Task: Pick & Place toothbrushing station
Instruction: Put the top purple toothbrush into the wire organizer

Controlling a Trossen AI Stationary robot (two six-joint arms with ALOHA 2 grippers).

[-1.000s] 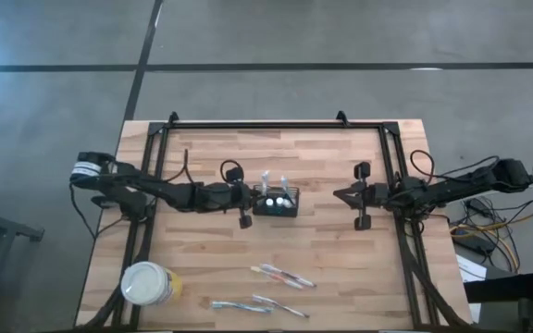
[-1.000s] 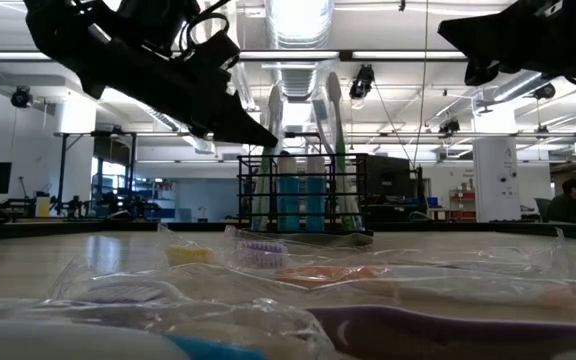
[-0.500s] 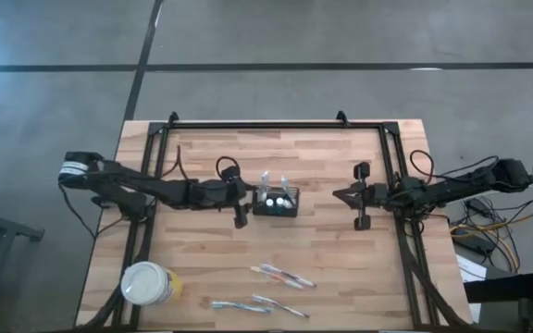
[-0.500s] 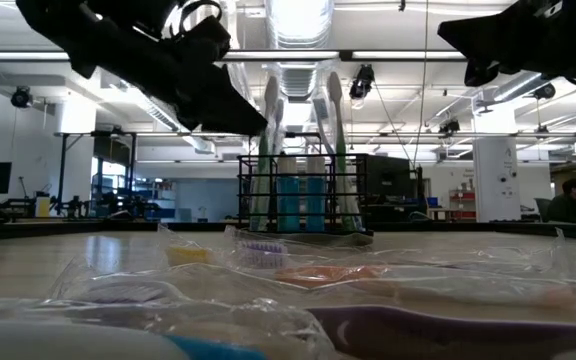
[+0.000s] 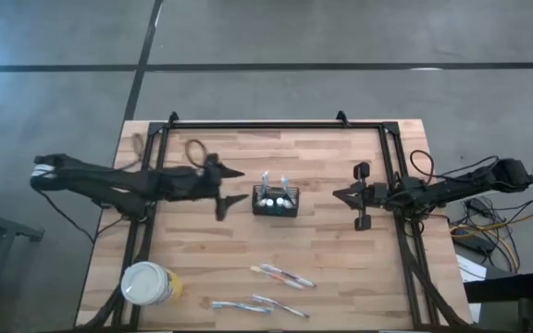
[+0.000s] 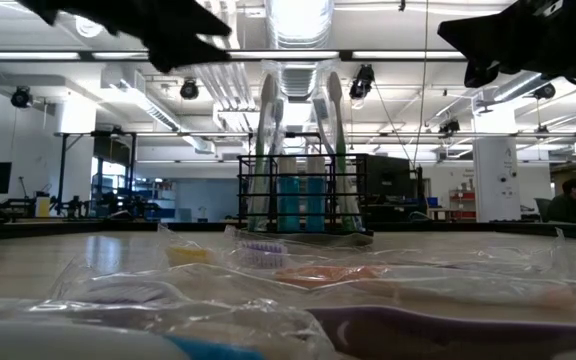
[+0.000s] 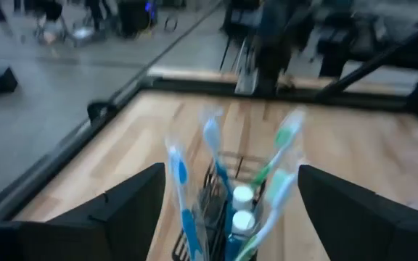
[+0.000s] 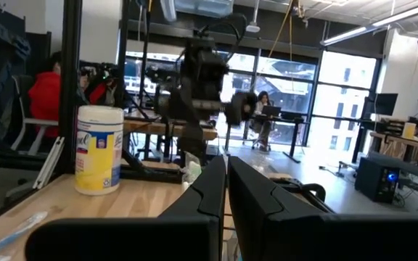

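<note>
The toothbrushing station is a small black mesh caddy standing mid-table with wrapped toothbrushes and white-capped tubes upright in it. In the low view the station stands on the wood behind wrapped toothbrushes. My left gripper hangs open a short way to its left, apart from it, with nothing between the fingers. In the left wrist view the left gripper has a dark finger on each side of the station, which sits ahead of them. My right gripper waits shut to the right of the caddy, its fingers pressed together.
A round white tub with a yellow label stands at the front left, also seen as the tub. Several wrapped toothbrushes lie near the front edge. A black frame rail runs along the back and sides of the table.
My left gripper let go of the caddy, opened wide and drew back to the left and upward. The caddy stayed in place. The right arm has not moved.
</note>
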